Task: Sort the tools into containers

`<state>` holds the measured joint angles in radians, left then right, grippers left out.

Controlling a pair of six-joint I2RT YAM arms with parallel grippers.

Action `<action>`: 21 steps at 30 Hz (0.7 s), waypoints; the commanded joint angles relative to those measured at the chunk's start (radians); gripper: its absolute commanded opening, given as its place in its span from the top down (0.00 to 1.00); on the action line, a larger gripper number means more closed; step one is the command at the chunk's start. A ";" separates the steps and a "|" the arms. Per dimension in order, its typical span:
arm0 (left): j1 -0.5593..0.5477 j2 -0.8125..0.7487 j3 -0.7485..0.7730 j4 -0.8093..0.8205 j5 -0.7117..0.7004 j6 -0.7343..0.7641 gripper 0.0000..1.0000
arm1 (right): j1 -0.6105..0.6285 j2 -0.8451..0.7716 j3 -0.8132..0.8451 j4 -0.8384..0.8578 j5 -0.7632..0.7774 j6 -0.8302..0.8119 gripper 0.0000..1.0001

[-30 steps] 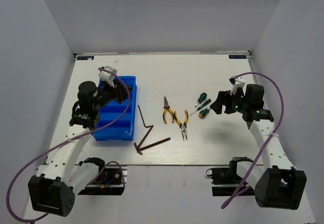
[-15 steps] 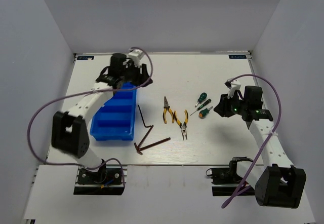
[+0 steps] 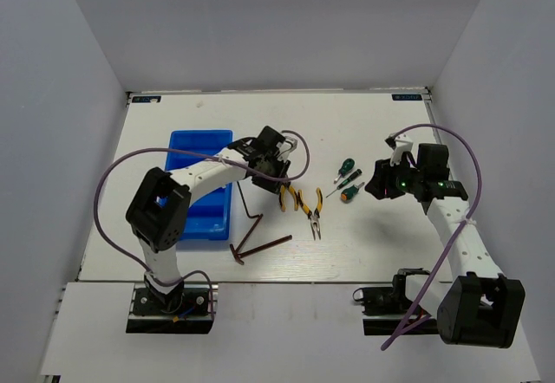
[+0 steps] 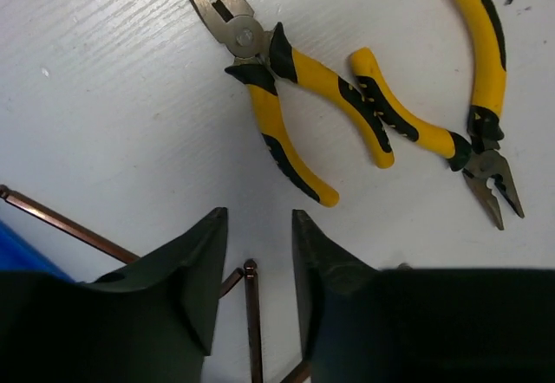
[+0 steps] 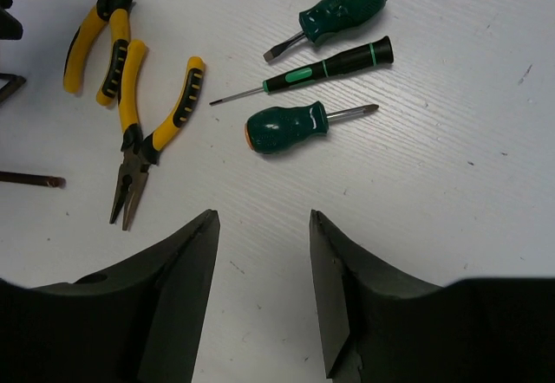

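Pliers (image 3: pixel 299 199), 2, lie on the table (image 3: pixel 373 244) right of the bin (image 3: pixel 201 138), with 3 screwdrivers (image 5: pixel 303 127) farther right and 3 hex keys (image 3: pixel 264 243) by the bin. The left gripper (image 4: pixel 257 227) hovers over the left pliers, jaws narrowly apart and empty. The right gripper (image 5: pixel 263 227) is near the screwdrivers, wider and empty.

The white wood-grain desk (image 3: pixel 373 244) carries a blue rectangular plastic bin (image 3: pixel 199 134) on its left side. Near the middle lie two yellow-and-black-handled pliers (image 3: pixel 311 212) side by side, with three green-handled screwdrivers (image 3: pixel 349 194) just to their right. Three dark brown L-shaped hex keys (image 3: pixel 264 245) lie nearer the front edge.
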<state>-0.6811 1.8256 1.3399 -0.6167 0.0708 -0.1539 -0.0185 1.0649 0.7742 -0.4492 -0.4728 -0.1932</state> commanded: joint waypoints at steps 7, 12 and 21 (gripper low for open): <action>-0.083 0.086 0.056 -0.031 -0.143 -0.078 0.50 | -0.003 -0.014 0.043 -0.020 -0.004 -0.017 0.45; -0.101 0.107 0.094 -0.018 -0.152 -0.096 0.50 | -0.001 -0.013 0.042 -0.025 -0.006 -0.025 0.45; -0.110 0.136 0.104 -0.006 -0.143 -0.139 0.48 | -0.005 -0.019 0.037 -0.023 -0.001 -0.032 0.45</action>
<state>-0.7868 1.9610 1.4269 -0.6476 -0.0719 -0.2607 -0.0185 1.0664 0.7765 -0.4717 -0.4725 -0.2092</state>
